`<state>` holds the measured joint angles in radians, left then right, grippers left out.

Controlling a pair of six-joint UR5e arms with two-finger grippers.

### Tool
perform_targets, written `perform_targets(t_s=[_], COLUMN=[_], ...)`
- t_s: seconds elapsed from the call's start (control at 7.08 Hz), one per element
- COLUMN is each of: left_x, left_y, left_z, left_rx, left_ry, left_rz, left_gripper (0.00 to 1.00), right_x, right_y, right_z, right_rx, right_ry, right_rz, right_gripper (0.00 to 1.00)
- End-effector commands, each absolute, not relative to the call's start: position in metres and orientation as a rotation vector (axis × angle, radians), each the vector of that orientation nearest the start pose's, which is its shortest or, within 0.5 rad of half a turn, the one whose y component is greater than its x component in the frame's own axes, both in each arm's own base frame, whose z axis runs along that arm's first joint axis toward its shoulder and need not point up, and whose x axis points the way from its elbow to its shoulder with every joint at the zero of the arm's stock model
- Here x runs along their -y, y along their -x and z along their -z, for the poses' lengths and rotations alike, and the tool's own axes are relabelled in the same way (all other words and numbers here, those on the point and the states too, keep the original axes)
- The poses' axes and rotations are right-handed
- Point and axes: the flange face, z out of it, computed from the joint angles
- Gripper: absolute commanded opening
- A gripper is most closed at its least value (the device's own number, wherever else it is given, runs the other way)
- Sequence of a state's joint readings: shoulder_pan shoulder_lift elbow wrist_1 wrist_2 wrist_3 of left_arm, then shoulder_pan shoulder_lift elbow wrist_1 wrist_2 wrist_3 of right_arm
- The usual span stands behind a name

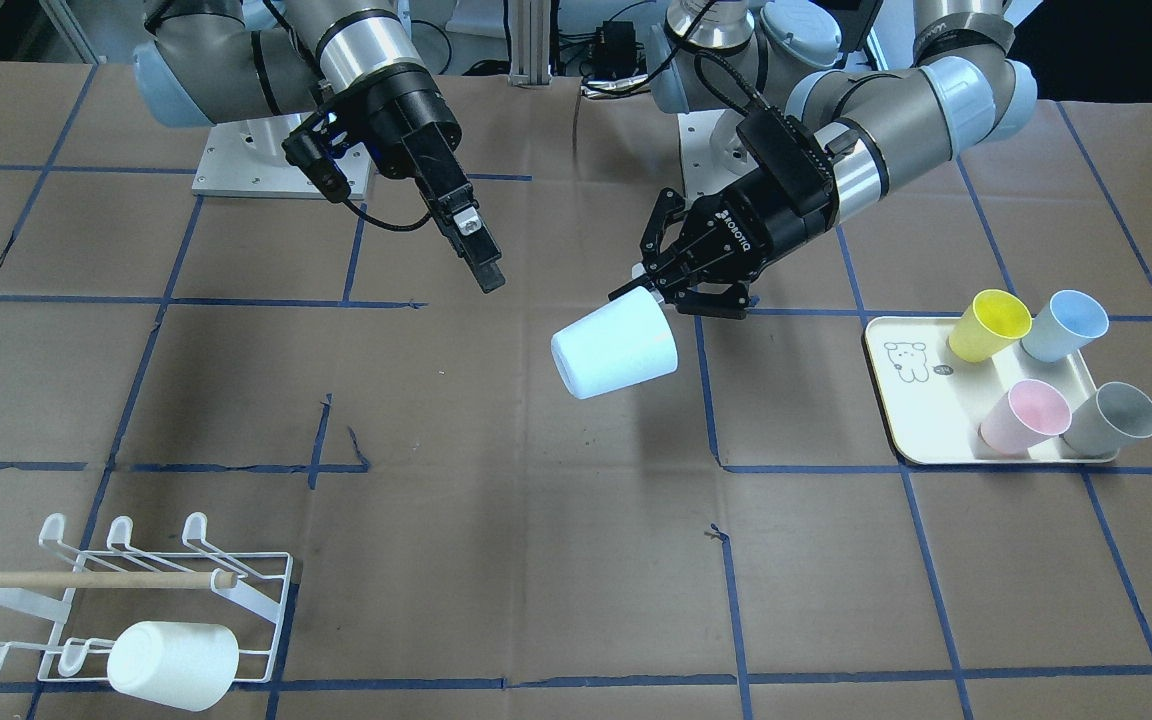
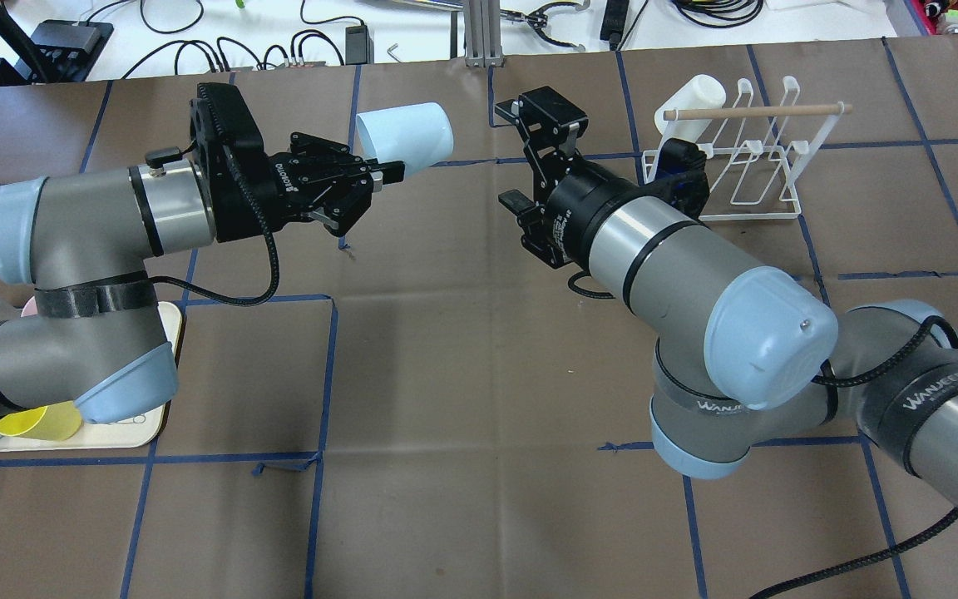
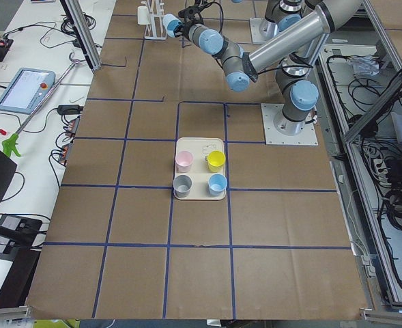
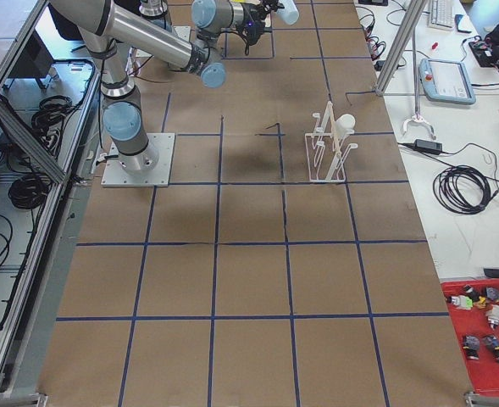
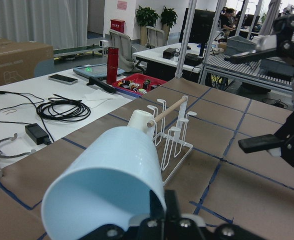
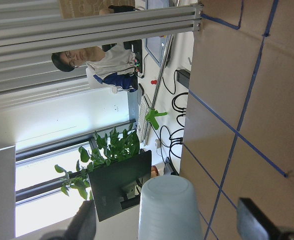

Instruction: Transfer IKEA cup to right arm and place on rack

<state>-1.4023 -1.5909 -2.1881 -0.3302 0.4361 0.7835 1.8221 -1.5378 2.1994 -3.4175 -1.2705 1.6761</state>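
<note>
Pale-blue cup (image 1: 614, 350) clamped in left gripper (image 1: 648, 288), right gripper (image 2: 504, 154) spread; white cup (image 1: 173, 665) occupies rack (image 1: 86, 579).

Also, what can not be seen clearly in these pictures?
- Overhead view: the left arm covers most of the tray and its cups.
- Overhead view: the right arm hides the rack's near-left corner.
- Right wrist view: the right gripper's fingertips are cut off by the bottom edge; one is blurred.
- Side views: the handover is too small to judge.
</note>
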Motion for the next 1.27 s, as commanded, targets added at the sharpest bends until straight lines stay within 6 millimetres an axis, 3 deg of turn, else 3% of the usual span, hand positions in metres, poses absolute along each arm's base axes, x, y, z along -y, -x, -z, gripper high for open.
perform_targets(t_s=[0.0, 0.28, 1.13], left_x=[0.456, 0.456, 0.457], left_y=[0.160, 0.160, 0.161], left_z=[-0.377, -0.377, -0.374], left_rx=[1.853, 1.853, 1.855], left_ry=[1.050, 1.050, 1.044], left_rz=[-1.177, -1.177, -1.168], left_gripper=[0.04, 0.04, 0.04], right_x=[0.401, 0.403, 0.443], right_y=[-0.275, -0.282, -0.315], right_z=[-0.399, -0.400, -0.392], right_rx=[-1.657, -1.673, -1.681], right_ry=[-1.171, -1.191, -1.181], right_rz=[0.475, 0.443, 0.414], right_gripper=[0.99, 0.99, 0.99])
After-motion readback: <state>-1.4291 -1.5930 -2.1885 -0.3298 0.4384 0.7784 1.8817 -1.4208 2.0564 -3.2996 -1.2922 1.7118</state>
